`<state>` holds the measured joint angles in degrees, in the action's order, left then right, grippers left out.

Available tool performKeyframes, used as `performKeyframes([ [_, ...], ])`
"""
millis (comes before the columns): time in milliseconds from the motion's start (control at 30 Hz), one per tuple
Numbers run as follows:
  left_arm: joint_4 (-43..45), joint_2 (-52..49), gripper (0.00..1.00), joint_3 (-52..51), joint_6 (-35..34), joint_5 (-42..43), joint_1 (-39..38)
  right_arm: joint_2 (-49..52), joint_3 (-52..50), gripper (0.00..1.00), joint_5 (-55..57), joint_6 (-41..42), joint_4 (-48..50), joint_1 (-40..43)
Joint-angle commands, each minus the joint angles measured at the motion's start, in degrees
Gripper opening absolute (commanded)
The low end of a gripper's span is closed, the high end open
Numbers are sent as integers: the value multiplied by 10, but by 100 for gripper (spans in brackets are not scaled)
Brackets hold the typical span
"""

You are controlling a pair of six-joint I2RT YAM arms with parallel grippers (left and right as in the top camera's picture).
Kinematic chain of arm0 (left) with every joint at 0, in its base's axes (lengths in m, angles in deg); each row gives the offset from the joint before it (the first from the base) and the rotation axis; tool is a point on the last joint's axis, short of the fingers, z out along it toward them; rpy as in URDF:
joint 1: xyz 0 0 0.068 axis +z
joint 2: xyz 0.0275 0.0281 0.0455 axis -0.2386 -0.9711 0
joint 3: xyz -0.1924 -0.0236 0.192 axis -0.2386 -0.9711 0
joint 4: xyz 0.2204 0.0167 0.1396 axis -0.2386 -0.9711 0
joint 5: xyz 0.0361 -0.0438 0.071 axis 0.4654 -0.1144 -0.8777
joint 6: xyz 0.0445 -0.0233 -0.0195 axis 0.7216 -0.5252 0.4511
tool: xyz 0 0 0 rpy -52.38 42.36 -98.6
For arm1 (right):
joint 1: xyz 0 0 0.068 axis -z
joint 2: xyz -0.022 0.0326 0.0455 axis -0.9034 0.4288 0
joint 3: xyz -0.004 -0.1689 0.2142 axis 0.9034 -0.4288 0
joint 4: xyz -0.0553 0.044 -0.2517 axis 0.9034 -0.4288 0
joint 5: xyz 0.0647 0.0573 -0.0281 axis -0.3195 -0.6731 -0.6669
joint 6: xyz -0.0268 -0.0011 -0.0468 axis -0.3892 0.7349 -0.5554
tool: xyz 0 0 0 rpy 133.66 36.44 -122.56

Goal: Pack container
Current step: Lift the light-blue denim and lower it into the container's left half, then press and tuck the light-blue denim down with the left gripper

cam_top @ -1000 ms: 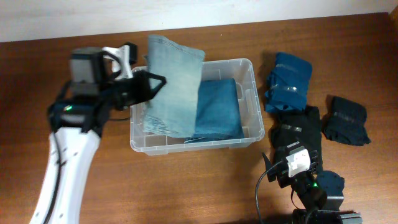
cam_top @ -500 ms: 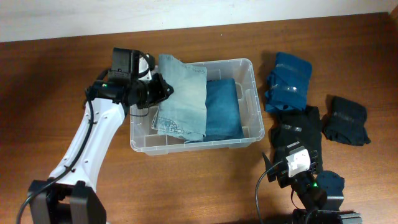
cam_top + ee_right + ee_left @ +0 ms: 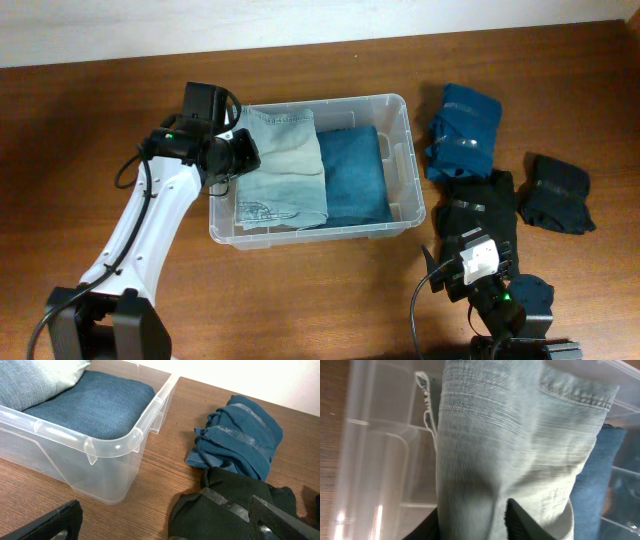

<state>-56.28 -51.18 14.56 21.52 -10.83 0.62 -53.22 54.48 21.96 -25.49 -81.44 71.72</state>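
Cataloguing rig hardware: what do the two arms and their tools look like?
Left arm: white shell link, black joints, loose black cable, small green light; left tool black. Right arm: black, with a white block, a looping black cable and a green light; right tool has black fingers.

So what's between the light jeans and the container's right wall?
Folded dark blue jeans, lying flat in the container beside the light jeans; the overhead view shows it.
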Motion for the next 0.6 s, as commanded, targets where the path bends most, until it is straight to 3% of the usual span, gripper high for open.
performKeyframes([
  [0,2,0,40,16,30,-19,18,-1,-3,98,-7,7,0,-3],
  [300,-12,5,42,64,78,51,78,-1,-3,98,-7,7,0,-3],
  [567,-20,19,42,122,164,128,67,-1,-3,98,-7,7,0,-3],
])
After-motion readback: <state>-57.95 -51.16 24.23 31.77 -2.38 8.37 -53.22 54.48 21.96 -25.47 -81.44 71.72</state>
